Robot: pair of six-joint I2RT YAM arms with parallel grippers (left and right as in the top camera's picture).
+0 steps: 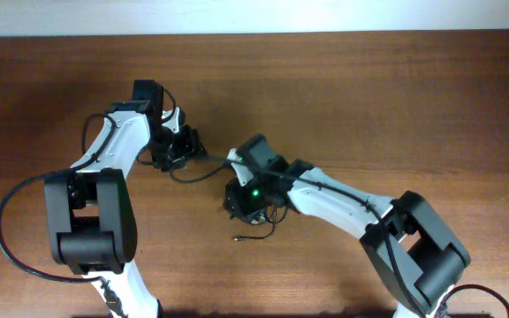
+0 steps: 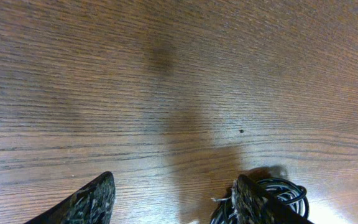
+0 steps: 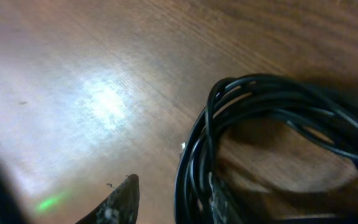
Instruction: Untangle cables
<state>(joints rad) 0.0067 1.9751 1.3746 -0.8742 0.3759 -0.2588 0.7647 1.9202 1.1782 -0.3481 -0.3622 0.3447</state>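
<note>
The cables (image 1: 261,221) are thin black cords, bunched under my right gripper (image 1: 244,201) at mid-table. My right arm's own cable loops left toward my left gripper (image 1: 182,148), and a small plug end (image 1: 237,238) lies in front. In the right wrist view, the looped cables (image 3: 278,99) lie on the wood. My right gripper (image 3: 169,202) is open, with the strands against its right finger and a gap to the left one. In the left wrist view, my left gripper (image 2: 173,199) is open over bare wood, with a small cable coil (image 2: 288,193) just outside its right finger.
A thick black arm cable (image 1: 3,221) loops out from the left arm's base (image 1: 87,221). The right arm's base (image 1: 422,256) stands at the front right. The wooden table's far edge (image 1: 254,35) meets a white wall.
</note>
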